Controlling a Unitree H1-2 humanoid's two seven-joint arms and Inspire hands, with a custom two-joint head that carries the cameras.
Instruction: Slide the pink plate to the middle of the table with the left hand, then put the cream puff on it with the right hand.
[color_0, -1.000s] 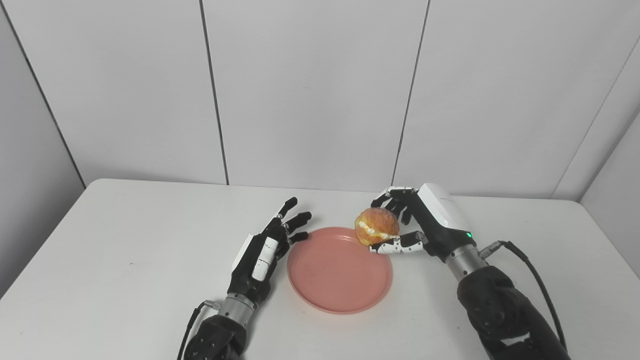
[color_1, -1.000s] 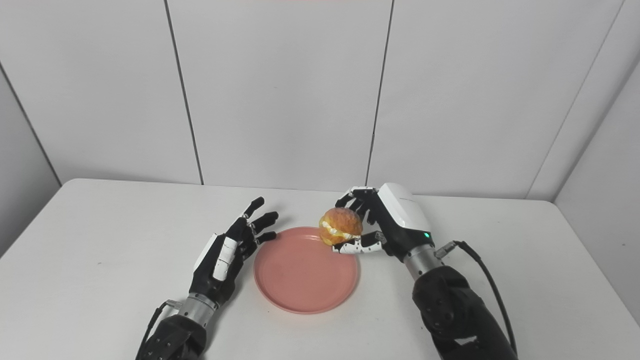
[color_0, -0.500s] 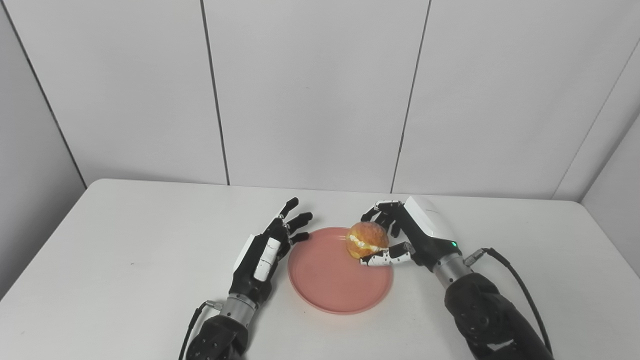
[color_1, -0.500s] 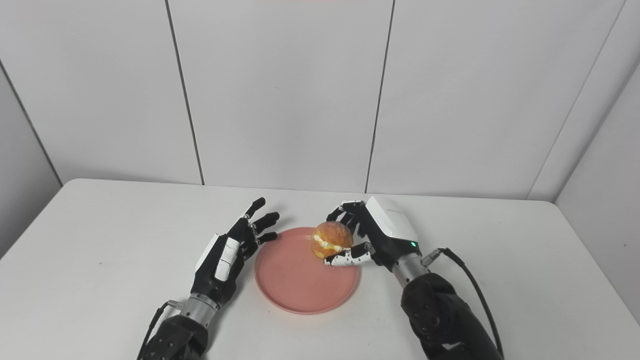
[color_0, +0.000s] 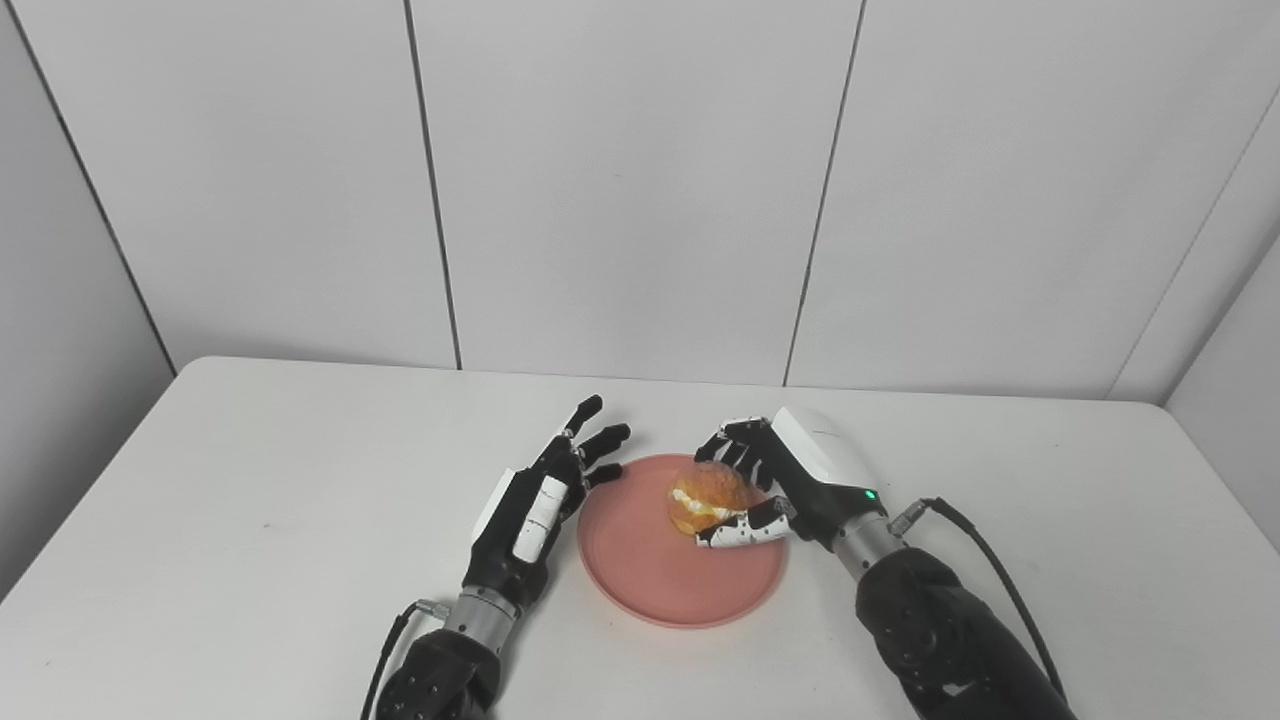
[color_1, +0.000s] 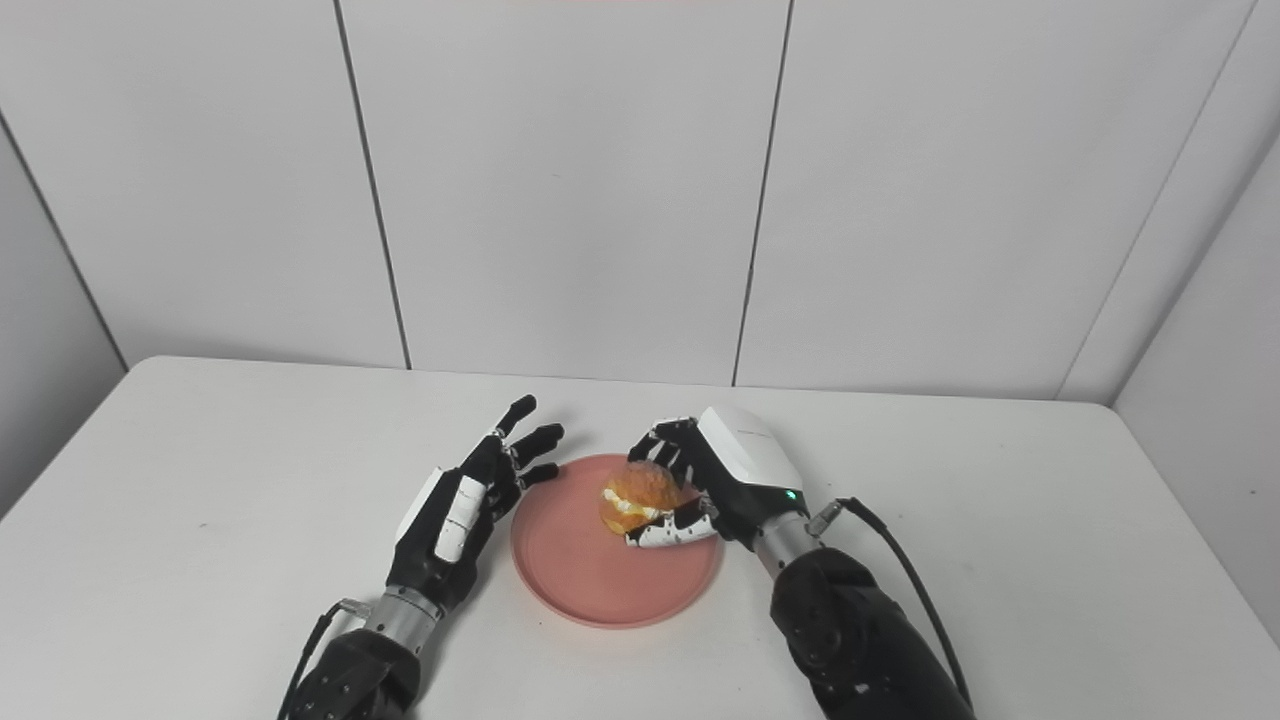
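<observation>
Right hand (color_0: 775, 485) has the puff (color_0: 698, 497) pinched over the plate (color_0: 640, 590). I'd lower till it sits, then open slowly. Left hand (color_0: 535, 495) open, empty, beside the rim.

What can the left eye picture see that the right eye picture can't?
Only the left eye view shows a wider strip of the left side wall. Only the right eye view shows more of the right side wall and of the table edge below it. Both show the open left hand beside the pink plate, and the right hand holding the cream puff low over it.
</observation>
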